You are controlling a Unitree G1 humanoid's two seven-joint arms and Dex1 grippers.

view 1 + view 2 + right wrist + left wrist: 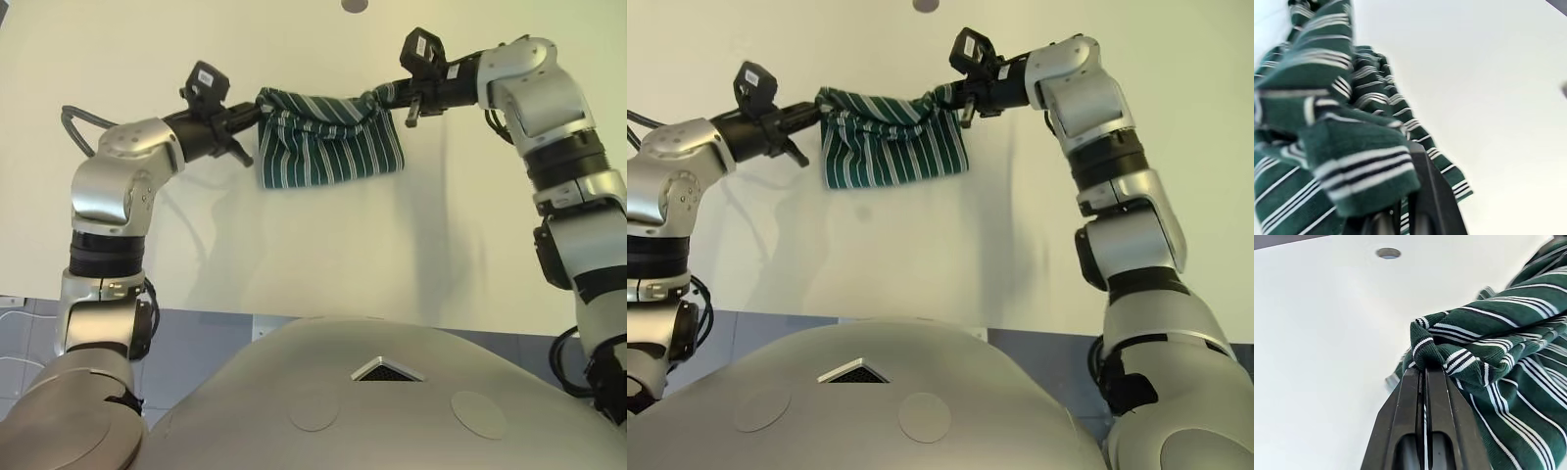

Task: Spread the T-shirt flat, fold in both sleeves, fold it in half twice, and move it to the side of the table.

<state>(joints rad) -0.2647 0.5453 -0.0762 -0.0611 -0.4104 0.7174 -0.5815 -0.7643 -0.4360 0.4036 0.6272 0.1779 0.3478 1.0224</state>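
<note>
A dark green T-shirt (328, 142) with white and black stripes hangs folded over the white table (294, 274), stretched between my two grippers. My left gripper (257, 115) is shut on its left top corner, the cloth bunched at the fingertips (1422, 374). My right gripper (384, 95) is shut on the right top corner, slightly higher. The striped T-shirt (1342, 161) drapes over the right fingers in the right wrist view. The lower edge hangs just above or on the tabletop; I cannot tell which.
The white table spreads wide on every side of the shirt. A small round hole (355, 5) sits at the far edge. The table's near edge (196, 311) runs in front of me, with grey floor below.
</note>
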